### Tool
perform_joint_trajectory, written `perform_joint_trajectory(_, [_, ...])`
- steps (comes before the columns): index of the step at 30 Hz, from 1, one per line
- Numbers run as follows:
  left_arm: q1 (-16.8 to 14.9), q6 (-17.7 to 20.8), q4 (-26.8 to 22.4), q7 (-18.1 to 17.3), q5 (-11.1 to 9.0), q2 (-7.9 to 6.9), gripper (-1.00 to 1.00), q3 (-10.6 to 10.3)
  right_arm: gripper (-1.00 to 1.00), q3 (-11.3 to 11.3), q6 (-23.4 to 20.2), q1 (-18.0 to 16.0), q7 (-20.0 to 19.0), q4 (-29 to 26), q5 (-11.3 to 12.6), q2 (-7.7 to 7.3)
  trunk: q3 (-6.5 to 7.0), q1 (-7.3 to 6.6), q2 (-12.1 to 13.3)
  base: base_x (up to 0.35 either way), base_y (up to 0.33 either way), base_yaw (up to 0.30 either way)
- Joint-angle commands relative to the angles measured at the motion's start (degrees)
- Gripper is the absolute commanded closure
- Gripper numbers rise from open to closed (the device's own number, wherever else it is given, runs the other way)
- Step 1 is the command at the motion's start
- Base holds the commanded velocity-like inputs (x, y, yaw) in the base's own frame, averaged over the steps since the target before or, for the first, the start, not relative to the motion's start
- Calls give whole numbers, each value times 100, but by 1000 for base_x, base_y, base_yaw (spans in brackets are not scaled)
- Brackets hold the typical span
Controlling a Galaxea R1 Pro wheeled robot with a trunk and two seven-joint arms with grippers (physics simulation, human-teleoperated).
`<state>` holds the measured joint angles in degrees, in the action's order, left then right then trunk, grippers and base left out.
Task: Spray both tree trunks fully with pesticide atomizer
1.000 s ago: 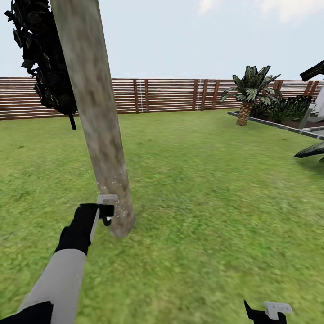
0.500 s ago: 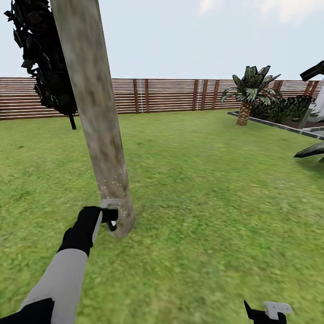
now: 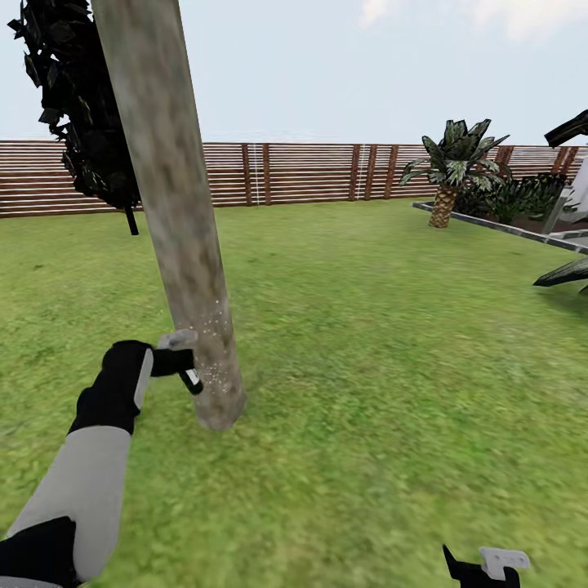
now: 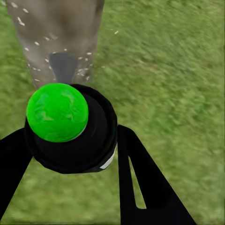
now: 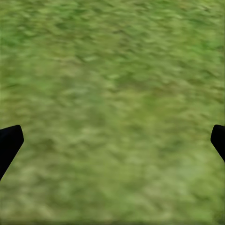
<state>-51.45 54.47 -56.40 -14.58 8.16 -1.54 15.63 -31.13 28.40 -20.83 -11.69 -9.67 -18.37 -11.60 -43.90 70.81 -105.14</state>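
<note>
Low on the grass, by the foot of the tree trunk (image 3: 175, 212), my left hand (image 3: 181, 361) is pinching the pesticide atomizer (image 3: 189, 377). Its nose points at the bark and sits just beside it. From the left wrist camera I see the atomizer (image 4: 70, 129) as a dark round body with a bright green ball on it, held between the two black fingers (image 4: 140, 180).

Tiny white specks of pesticide (image 3: 214, 343) dot the low part of the trunk, next to the hand. Higher up, the bark looks bare to me, so I think this tree is far from done. Dark leaves (image 3: 73, 106) hang behind the trunk.

To spray well, I would keep the nose aimed at the bark, stay close without bumping it, and go up slowly so no gaps are left. The sides and back of the trunk need spray too, so I may have to move around it.

My right hand (image 3: 486, 567) is at the bottom of the head camera's picture, over the lawn (image 3: 367, 343). Its fingers (image 5: 9, 143) are spread wide with nothing between them. A brown fence (image 3: 310, 171) and a short palm (image 3: 449, 167) stand far off.
</note>
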Motion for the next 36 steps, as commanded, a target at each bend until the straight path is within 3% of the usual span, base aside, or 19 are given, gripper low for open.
perform_joint_trajectory(1, [-3,102,-50,-1,-74,-116,100,-2,-100,1,-1,-2,0,0,0,0,0,0,0,0,0,0])
perform_joint_trajectory(3, [-5,152,-80,-1,-85,-170,100,-32,-100,0,-1,0,0,0,0,0,0,0,0,0,0,0])
perform_joint_trajectory(5, [-5,163,-87,0,-86,-119,100,-60,-100,0,-2,0,0,0,0,0,0,0,0,0,0,0])
perform_joint_trajectory(10, [-36,173,-86,28,-91,94,100,-908,-100,-2,-2,0,0,0,0,0,0,0,0,0,0,0])
perform_joint_trajectory(11, [-172,222,-89,37,-94,186,100,-987,-100,-1,-2,0,0,0,0,0,0,0,0,0,0,0])
perform_joint_trajectory(14, [-325,280,-93,42,-84,222,100,-1015,-100,1,-2,-2,0,0,0,0,0,0,0,0,0,0])
perform_joint_trajectory(18, [-386,294,-91,33,-59,28,100,-858,-100,1,-1,0,0,0,0,0,0,0,0,0,0,0])
perform_joint_trajectory(20, [-390,299,-91,28,-66,-241,100,-732,-100,1,0,0,0,0,0,0,0,0,0,0,0,0])
perform_joint_trajectory(21, [-397,300,-75,26,-69,-510,100,-677,-100,0,0,0,0,0,0,0,0,0,0,0,0,0])
perform_joint_trajectory(24, [-418,299,-59,25,-69,-778,100,-654,-100,-1,0,0,0,0,0,0,0,0,0,0,0,0])
perform_joint_trajectory(27, [-409,291,-56,37,-51,-877,100,-654,-100,-1,-1,0,0,0,0,0,0,0,0,0,0,0])
perform_joint_trajectory(35, [-307,127,98,69,-64,-827,100,-704,-100,1,-1,0,0,0,0,0,0,0,0,0,0,0])
perform_joint_trajectory(36, [-224,-74,307,69,-74,-824,100,-704,-100,0,-2,0,0,0,0,0,0,0,0,0,0,0])
